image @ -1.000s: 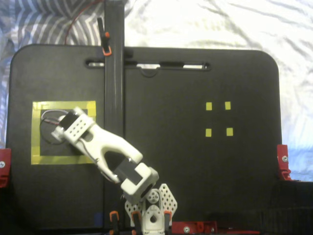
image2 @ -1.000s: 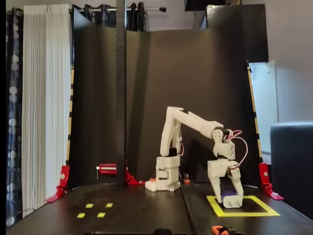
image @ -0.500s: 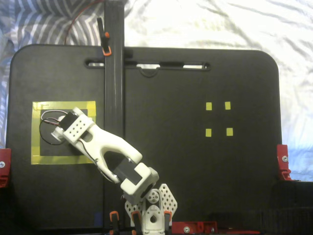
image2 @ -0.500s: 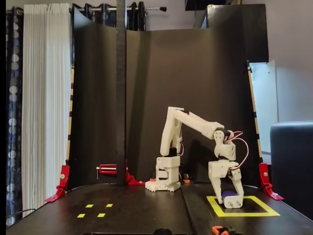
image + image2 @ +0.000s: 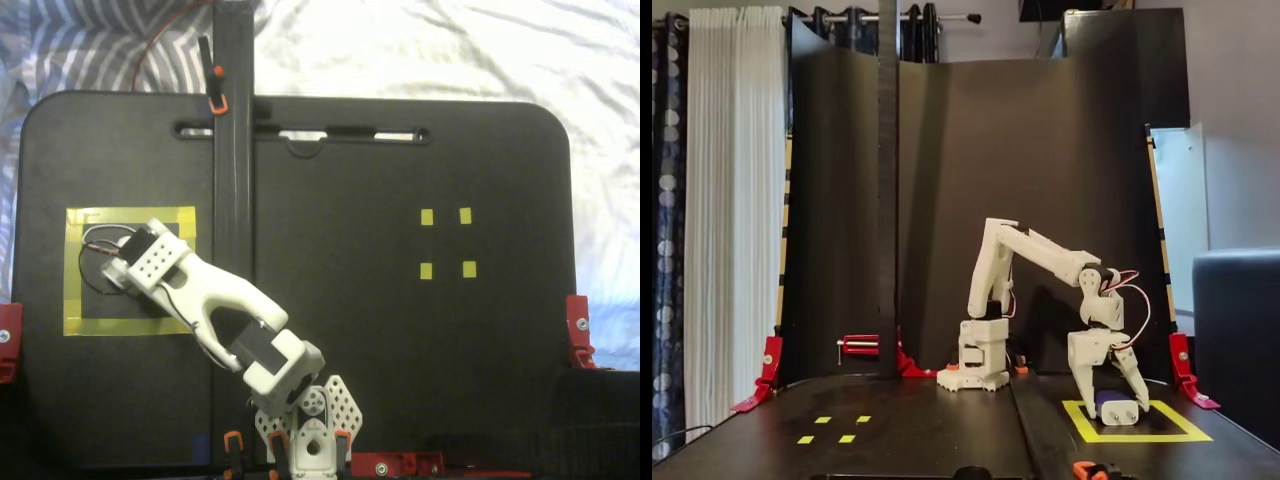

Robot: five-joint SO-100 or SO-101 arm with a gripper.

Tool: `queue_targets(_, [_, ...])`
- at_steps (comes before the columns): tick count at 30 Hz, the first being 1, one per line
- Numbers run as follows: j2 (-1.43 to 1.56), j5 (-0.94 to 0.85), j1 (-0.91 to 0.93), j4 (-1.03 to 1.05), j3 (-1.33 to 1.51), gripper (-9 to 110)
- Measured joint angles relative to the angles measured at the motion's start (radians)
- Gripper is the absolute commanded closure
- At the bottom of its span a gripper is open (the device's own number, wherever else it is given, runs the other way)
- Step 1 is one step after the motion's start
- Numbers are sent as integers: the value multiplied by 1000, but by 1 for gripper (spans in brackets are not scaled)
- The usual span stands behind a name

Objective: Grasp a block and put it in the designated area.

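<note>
One block [image 5: 1118, 408] inside designated area [image 5: 1137, 434]

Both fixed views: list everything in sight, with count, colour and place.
Small dark blue boxy block: one, lying inside the taped square, between the fingers; hidden under the arm from above.
Large square outline of yellow tape: one, yellow, black inside, left part of the board from above.
Tiny square markers: four, yellow, right part of the board.
Flat black board: one, under everything.
Upright black post: one, rear of the board.
White robot arm: one, reaching into the square.
Pincer: one, white, open astride the block.
</note>
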Motion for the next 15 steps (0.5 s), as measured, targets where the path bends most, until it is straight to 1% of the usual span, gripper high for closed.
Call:
queue_targets(4, [23,-2,23,74,-20,68])
queue_targets(15, [242,-29,94,330,-167,68])
